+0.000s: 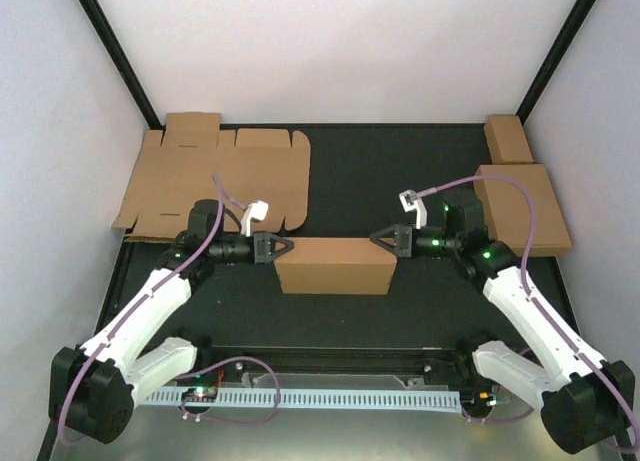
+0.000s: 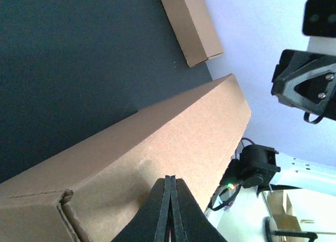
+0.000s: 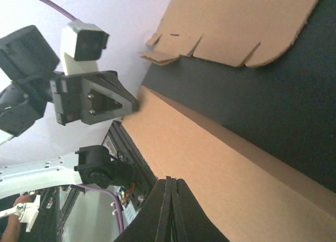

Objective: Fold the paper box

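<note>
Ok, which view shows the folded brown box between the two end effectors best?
Top external: the whole paper box is visible, with the left end effector and right end effector at its ends. Each wrist view shows only part of it, a long cardboard face running toward the opposite end effector.

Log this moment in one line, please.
left hand shut | right hand shut | folded cardboard box between both, tips at its ends
</note>
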`<move>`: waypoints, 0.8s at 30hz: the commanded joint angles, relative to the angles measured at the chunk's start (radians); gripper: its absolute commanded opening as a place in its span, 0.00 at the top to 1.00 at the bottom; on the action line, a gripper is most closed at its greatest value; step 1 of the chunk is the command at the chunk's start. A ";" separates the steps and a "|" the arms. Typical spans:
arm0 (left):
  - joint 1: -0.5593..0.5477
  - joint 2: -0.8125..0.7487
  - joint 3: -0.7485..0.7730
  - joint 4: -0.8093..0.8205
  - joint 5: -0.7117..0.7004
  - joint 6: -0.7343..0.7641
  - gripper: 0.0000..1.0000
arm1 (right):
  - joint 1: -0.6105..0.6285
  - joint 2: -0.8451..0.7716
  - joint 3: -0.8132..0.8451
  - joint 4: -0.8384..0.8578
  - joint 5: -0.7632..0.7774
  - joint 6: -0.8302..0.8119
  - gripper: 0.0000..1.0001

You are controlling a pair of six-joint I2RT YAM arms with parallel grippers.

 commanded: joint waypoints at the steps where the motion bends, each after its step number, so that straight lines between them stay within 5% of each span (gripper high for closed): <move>1: -0.001 0.016 -0.045 -0.072 -0.026 0.009 0.98 | -0.008 0.015 0.025 0.009 -0.011 0.007 0.98; 15: 0.001 -0.033 0.149 -0.183 -0.010 0.019 0.99 | -0.008 0.074 -0.192 0.140 -0.005 0.013 0.98; 24: 0.000 0.001 0.003 -0.076 0.000 -0.005 0.98 | -0.008 0.046 -0.103 0.057 -0.004 -0.013 0.98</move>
